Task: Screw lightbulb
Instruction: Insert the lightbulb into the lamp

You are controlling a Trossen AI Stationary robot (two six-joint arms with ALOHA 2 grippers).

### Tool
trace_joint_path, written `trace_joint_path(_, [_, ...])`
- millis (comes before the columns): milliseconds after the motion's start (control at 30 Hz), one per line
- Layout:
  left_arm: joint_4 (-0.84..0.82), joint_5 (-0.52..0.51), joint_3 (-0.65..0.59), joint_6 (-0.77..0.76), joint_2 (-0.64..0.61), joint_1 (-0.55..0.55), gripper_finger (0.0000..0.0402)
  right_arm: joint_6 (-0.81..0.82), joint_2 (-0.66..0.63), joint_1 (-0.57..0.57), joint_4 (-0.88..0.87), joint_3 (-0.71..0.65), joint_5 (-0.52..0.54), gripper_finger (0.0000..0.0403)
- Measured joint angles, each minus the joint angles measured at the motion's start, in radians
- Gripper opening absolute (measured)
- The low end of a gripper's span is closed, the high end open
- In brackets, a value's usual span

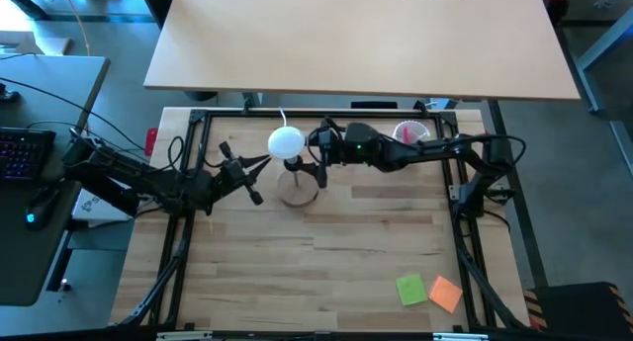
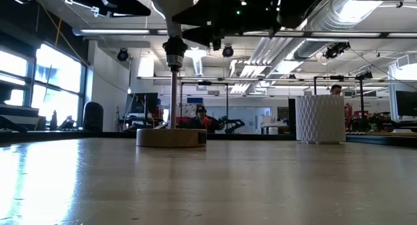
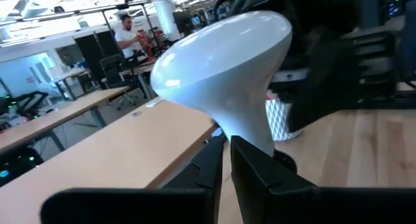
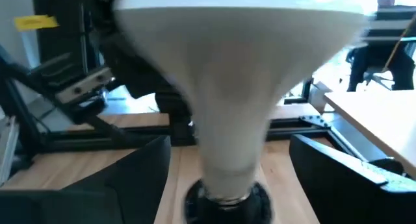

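The white lightbulb point(image 1: 286, 141) stands upright with its screw end in the black socket point(image 2: 174, 52), on the thin stem of the round wooden lamp base point(image 2: 171, 137). My right gripper point(image 4: 229, 143) is open. It comes level from the table's right, one finger on each side of the bulb's cone neck point(image 4: 227, 139), with a gap on both sides. My left gripper point(image 3: 226, 151) is shut and sits just left of the lamp point(image 1: 259, 178), its fingertips close beside the bulb. My left gripper's shut fingertips point(image 3: 250, 162) stand right in front of the bulb's neck and the socket point(image 3: 283, 163). The fingers hide that spot, so I cannot tell whether they touch.
A white ribbed cup point(image 1: 410, 133) holding pink items stands at the far right, behind my right arm; it also shows in the low view point(image 2: 319, 119). Green point(image 1: 410, 289) and orange point(image 1: 446, 294) notes lie near the front right. A tan desk point(image 1: 366, 35) stands beyond the far edge.
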Motion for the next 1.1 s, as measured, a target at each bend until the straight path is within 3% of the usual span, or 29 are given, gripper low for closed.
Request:
trace_joint_path(133, [0.009,0.018,0.0,0.02,0.0,0.008,0.0026,0.009,0.027,-0.003,0.034,0.0,-0.017,0.0311])
trace_joint_path(400, [0.185,-0.02,0.0,0.175,0.0,0.008,0.0026,0.051,0.035,-0.027,0.123,0.0,-0.066,0.0307])
trace_joint_path(633, [0.219,0.026,0.01,0.193,0.0,0.054,0.0026,0.058,0.035,-0.045,0.058,0.049,-0.134,0.0285])
trace_joint_path(1100, [0.224,0.192,0.01,0.113,-0.001,0.125,0.0026,0.013,0.035,-0.043,-0.015,0.081,-0.172,0.0183])
